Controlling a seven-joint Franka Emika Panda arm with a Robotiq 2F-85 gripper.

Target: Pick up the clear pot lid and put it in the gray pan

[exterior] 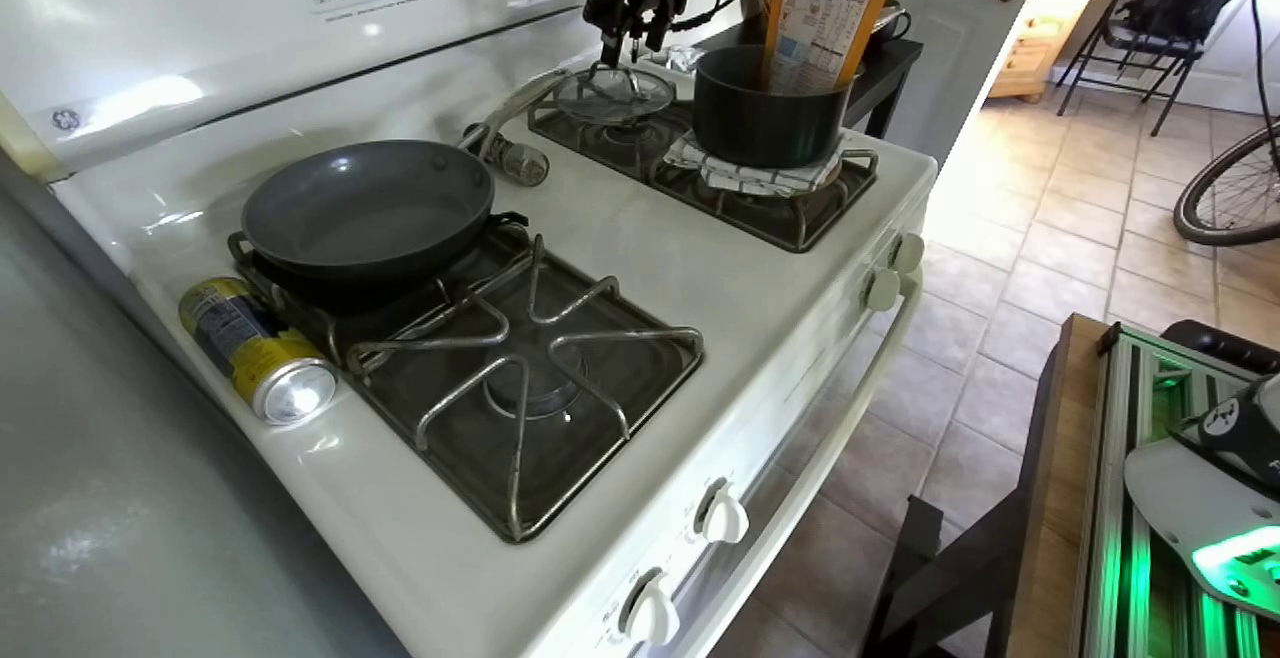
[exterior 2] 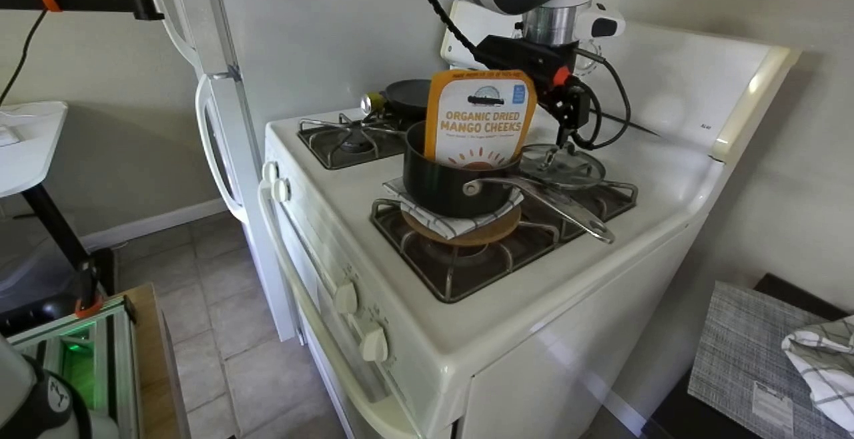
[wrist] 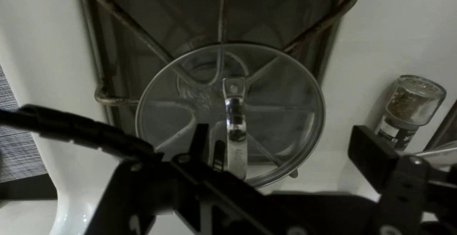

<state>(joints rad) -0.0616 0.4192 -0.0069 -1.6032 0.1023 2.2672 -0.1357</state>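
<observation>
In an exterior view, the gray pan (exterior: 365,203) sits near a yellow can (exterior: 258,350). In an exterior view, the clear pot lid (exterior 2: 572,171) lies behind the black pot (exterior 2: 442,189). In the wrist view, the lid rests on a grate (wrist: 128,21), its handle (wrist: 235,128) showing between wide-spread, empty fingers (wrist: 373,156).

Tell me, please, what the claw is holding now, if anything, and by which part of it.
Nothing is held: the claw is wide open, and the handle of the clear pot lid is not gripped.

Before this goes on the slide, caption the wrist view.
Open gripper over the clear pot lid, burner grate showing through its glass, a small jar at image right.
</observation>
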